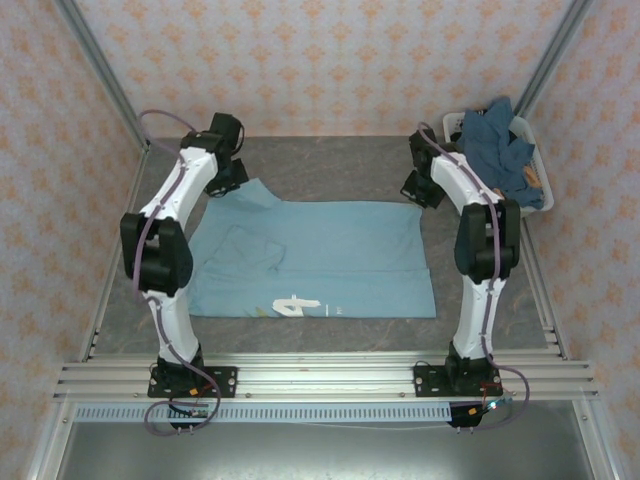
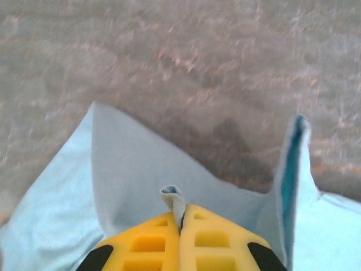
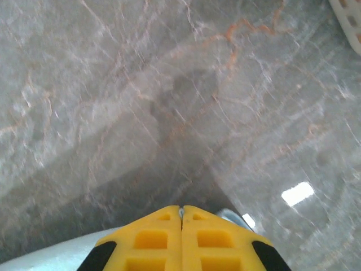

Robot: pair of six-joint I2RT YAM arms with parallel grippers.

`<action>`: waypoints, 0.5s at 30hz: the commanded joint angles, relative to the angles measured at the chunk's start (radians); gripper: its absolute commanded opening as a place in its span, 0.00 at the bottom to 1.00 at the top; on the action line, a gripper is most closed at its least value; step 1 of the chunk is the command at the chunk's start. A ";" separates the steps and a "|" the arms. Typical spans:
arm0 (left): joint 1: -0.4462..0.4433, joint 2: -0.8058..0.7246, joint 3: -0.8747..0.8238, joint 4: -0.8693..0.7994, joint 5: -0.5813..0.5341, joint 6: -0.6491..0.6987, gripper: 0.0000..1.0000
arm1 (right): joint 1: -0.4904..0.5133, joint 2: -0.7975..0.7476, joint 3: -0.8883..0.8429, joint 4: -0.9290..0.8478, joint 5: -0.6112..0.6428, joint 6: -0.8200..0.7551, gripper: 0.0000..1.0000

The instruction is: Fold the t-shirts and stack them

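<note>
A: Shirt first. Where do we put it?
B: We see the light-blue t-shirt (image 1: 330, 255) spread flat on the table (image 1: 330, 165), mostly smooth, with a few creases in its left half. A white print (image 1: 295, 304) shows near its front edge.
A: Any part lifted?
B: Yes. In the left wrist view the light-blue t-shirt (image 2: 146, 186) rises in a peak at its far-left corner, and a flap to the right of the peak stands up and shows a deeper blue inside.
A: Left gripper?
B: We mark the left gripper (image 1: 232, 172) right over that far-left corner. Up close, the left gripper (image 2: 181, 217) has its yellow fingers (image 2: 149, 243) pressed together with a small tuck of the shirt's cloth poking out between them, so it's clamped on the shirt.
A: Right one?
B: The right gripper (image 1: 420, 188) sits at the shirt's far-right corner. In its own view the right gripper (image 3: 181, 213) has its fingers (image 3: 152, 240) together with no gap. Pale cloth of the shirt (image 3: 45, 254) shows just below and left of them. We can't tell whether any cloth is pinched.
A: Beyond the shirt?
B: Bare grey marble table (image 3: 169, 84) lies past its far edge. A white basket (image 1: 540, 165) stands off the shirt's far-right corner, apart from it, with darker blue shirts (image 1: 495, 145) heaped inside and spilling over the rim. A bit of the basket (image 3: 350, 17) also shows in the right wrist view.
</note>
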State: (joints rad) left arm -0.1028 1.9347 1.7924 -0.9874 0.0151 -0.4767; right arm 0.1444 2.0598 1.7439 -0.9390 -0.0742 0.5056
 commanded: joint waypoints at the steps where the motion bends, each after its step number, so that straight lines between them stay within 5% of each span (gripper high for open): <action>1: 0.007 -0.150 -0.148 0.030 -0.006 -0.010 0.00 | 0.009 -0.090 -0.095 0.012 0.033 -0.022 0.00; 15: 0.002 -0.633 -0.749 0.047 -0.029 -0.130 0.00 | 0.024 -0.286 -0.445 0.080 0.072 0.003 0.00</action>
State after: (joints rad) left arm -0.1028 1.3571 1.0855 -0.9413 0.0181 -0.5674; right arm 0.1650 1.8164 1.3384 -0.8692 -0.0628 0.4999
